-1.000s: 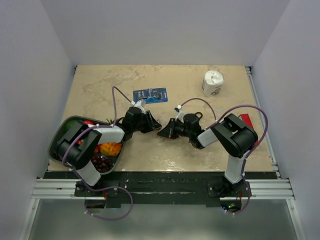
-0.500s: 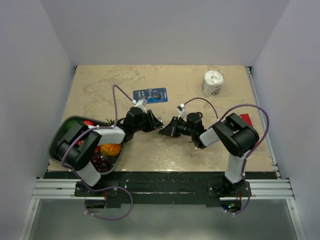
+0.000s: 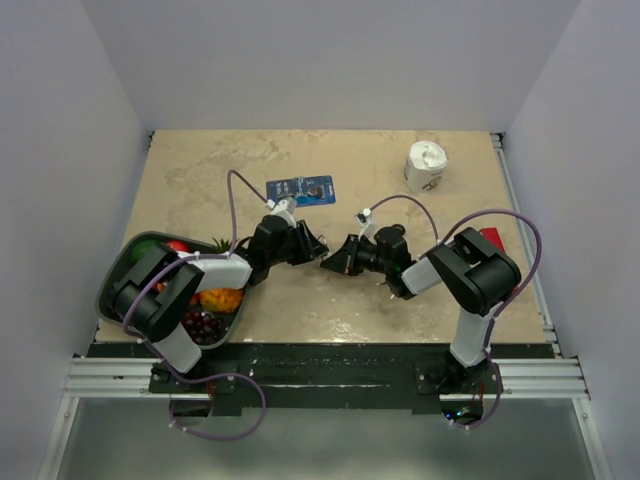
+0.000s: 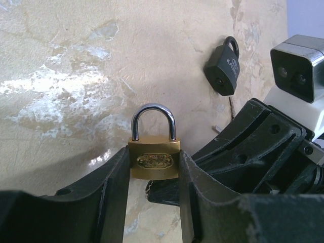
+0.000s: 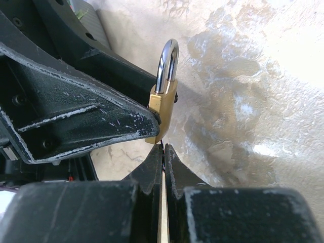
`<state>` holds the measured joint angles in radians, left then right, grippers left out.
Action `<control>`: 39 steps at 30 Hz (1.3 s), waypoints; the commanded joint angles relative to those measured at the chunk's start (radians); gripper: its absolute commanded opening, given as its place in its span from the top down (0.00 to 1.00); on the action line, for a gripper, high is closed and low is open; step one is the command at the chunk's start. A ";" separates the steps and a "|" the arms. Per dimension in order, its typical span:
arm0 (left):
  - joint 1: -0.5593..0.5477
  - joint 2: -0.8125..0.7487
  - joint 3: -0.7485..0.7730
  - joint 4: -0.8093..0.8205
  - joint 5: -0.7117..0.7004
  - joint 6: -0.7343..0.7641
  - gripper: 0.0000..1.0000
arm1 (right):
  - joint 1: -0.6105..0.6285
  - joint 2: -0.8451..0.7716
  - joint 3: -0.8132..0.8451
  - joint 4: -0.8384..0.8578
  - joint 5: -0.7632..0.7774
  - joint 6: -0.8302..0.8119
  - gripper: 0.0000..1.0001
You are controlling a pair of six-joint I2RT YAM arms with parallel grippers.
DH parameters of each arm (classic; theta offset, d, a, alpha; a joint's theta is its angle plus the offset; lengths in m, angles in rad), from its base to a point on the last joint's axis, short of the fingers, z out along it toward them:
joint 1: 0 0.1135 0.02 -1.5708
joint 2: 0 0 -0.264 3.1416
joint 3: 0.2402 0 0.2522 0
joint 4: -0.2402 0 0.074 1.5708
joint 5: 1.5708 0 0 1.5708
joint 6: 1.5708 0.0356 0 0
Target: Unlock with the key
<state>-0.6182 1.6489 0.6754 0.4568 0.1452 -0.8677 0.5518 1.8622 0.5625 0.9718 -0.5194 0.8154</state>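
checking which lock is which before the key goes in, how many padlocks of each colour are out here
brass padlock: 1
black padlock: 1
total: 2

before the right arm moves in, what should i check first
1. Hold: the brass padlock sits clamped between the left gripper fingers: ok.
2. Lock state: the shackle is seated on both sides, not yet open: ok.
3. Closure: the right gripper is shut, its tip just under the padlock body: ok.
4. Is the key in the right gripper: cannot tell, only a thin pale sliver shows between its fingers.
5. Keyhole alignment: cannot tell, underside hidden.
6. Clearance: the black padlock lies apart on the table: ok.
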 commanded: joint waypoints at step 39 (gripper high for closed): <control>-0.141 -0.032 -0.030 -0.010 -0.062 0.067 1.00 | -0.101 -0.129 -0.049 0.219 0.130 -0.021 1.00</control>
<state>-0.7105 1.6230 0.6674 0.5148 0.0025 -0.8413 0.5068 1.8034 0.4980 1.0523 -0.5240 0.8265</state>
